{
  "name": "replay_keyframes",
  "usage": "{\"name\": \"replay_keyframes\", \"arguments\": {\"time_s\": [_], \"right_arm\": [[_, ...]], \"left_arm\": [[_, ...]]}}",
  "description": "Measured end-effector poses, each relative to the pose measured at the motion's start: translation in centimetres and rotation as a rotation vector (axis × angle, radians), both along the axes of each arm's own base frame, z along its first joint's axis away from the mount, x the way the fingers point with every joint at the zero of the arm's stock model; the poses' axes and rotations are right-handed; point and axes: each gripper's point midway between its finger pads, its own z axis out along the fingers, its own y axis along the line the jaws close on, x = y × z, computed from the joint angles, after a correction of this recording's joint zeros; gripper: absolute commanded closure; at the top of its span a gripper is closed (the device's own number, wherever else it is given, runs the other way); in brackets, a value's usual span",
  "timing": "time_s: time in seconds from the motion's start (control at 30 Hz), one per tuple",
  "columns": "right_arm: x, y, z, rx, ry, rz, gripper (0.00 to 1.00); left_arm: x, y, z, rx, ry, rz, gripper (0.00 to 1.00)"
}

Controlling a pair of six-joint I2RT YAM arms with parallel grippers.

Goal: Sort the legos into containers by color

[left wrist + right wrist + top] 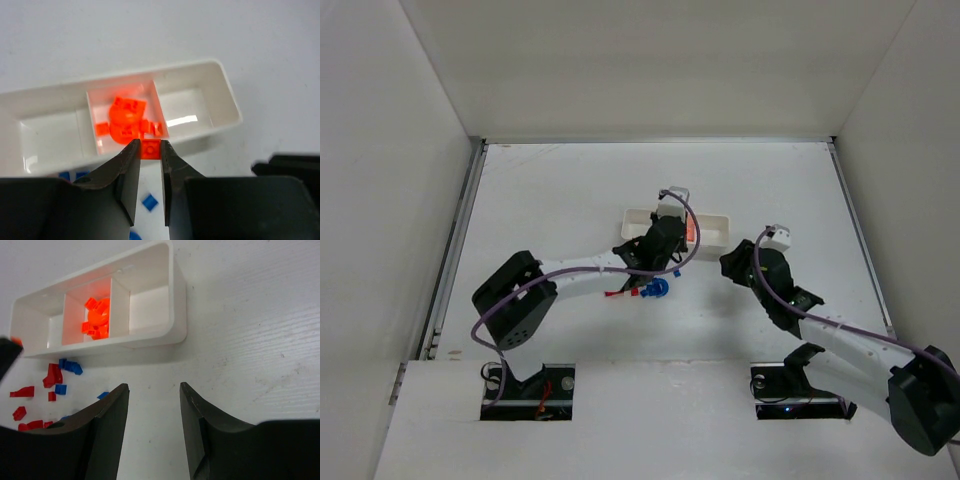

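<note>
The white tray [220,80] has three compartments; the middle one holds several orange legos [127,120], and the two outer ones look bare. My left gripper [150,150] is shut on a small square orange lego [150,149], held just above the tray's near wall by the middle compartment. Loose blue legos [149,201] lie on the table beneath it. In the right wrist view the tray [177,315] lies ahead, with red legos [52,375] and blue legos [70,366] on the table in front of it. My right gripper [152,390] is open and empty, right of the tray [715,222].
White walls enclose the table on three sides. A small pile of red and blue legos [645,290] lies in front of the tray under the left arm. The left arm crosses the table's middle toward the tray.
</note>
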Motion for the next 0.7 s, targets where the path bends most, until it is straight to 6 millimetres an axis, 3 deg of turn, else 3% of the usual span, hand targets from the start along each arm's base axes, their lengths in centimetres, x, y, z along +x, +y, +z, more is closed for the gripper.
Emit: {"name": "replay_keyframes", "arguments": {"time_s": [0.1, 0.23, 0.37, 0.43, 0.53, 0.7], "right_arm": [[-0.5, 0.5, -0.5, 0.002, 0.012, 0.016, 0.50], [-1.0, 1.1, -0.5, 0.006, 0.011, 0.039, 0.54], [-1.6, 2.2, -0.9, -0.001, 0.020, 0.075, 0.60], [-2.1, 2.9, -1.5, -0.014, 0.037, 0.104, 0.65], [-3.2, 4.7, -2.9, -0.053, 0.079, 0.167, 0.72], [-5.1, 9.9, -3.8, -0.111, 0.114, 0.317, 0.70]], "left_arm": [[3.4, 0.5, 0.0, -0.010, -0.003, 0.060, 0.82], [5.9, 1.3, -2.4, 0.019, 0.031, 0.102, 0.76], [6.2, 2.0, -4.7, 0.054, 0.077, 0.113, 0.64], [6.1, 2.1, -4.8, 0.054, 0.086, 0.114, 0.59], [6.0, 2.1, -4.3, 0.037, 0.086, 0.114, 0.55], [4.3, 3.8, -2.9, -0.009, 0.091, 0.127, 0.55]]}}
